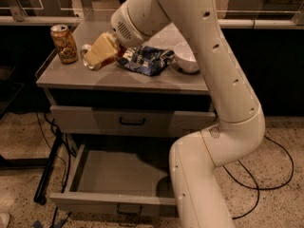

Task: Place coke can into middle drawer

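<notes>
Over the tabletop [123, 79], the gripper [99, 52] is clamped on the coke can [86, 51] (lettering hidden), which lies nearly level, silver top toward the brown can [63, 43].

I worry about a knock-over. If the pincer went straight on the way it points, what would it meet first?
The pincer, over the cabinet top, points left and down. The coke can sits right at its tip, so that comes first; past it, probably the top, near the brown can.
</notes>
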Action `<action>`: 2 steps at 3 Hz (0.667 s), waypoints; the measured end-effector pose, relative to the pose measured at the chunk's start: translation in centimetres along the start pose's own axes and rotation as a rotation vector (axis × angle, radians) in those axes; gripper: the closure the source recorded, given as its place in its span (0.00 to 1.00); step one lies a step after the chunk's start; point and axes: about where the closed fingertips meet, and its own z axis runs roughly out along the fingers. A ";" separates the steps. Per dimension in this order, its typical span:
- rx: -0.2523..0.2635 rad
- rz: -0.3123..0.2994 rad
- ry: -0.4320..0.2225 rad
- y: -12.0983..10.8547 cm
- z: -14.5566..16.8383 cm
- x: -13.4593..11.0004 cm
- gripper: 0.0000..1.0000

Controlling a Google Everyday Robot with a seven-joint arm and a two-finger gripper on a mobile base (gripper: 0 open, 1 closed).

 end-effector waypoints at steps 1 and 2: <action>-0.012 0.080 0.013 3.0 -0.4 3.6 1.00; -0.018 0.156 0.020 5.9 -1.0 6.7 1.00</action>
